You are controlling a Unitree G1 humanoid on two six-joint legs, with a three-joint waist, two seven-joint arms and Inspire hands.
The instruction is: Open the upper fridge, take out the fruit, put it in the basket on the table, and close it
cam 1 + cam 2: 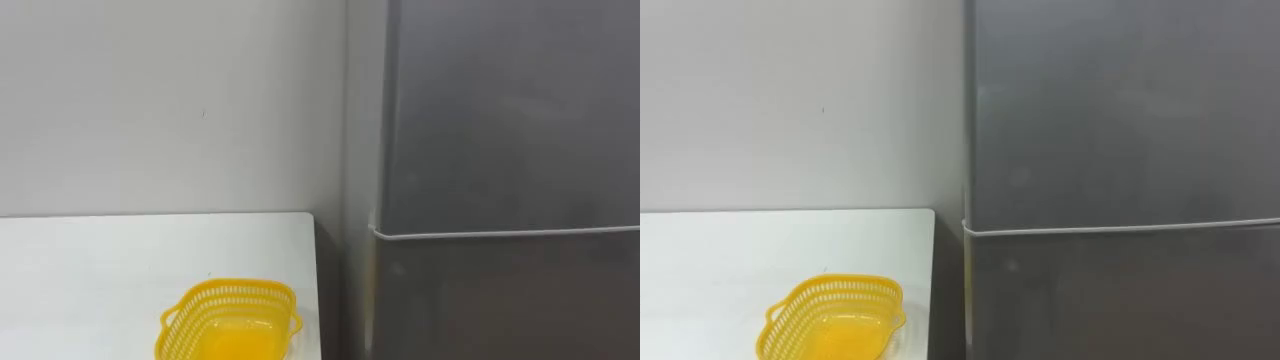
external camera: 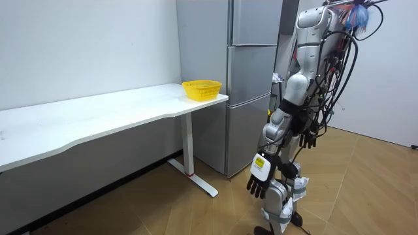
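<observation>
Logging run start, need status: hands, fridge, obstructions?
Left hand, right hand hanging open, empty. Upper fridge door shut, nothing retrieved. Yellow basket on table, beside the fridge, not blocking.

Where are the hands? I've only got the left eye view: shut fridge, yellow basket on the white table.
Observer: The room view has them. The left hand hangs low beside the leg, fingers relaxed and empty.
Operator: Right one?
Observer: The right hand hangs at hip height on the far side of the body.
Operator: Close enough to the door?
Observer: Not touching. The robot stands upright in front of the fridge, with a clear gap between them.
</observation>
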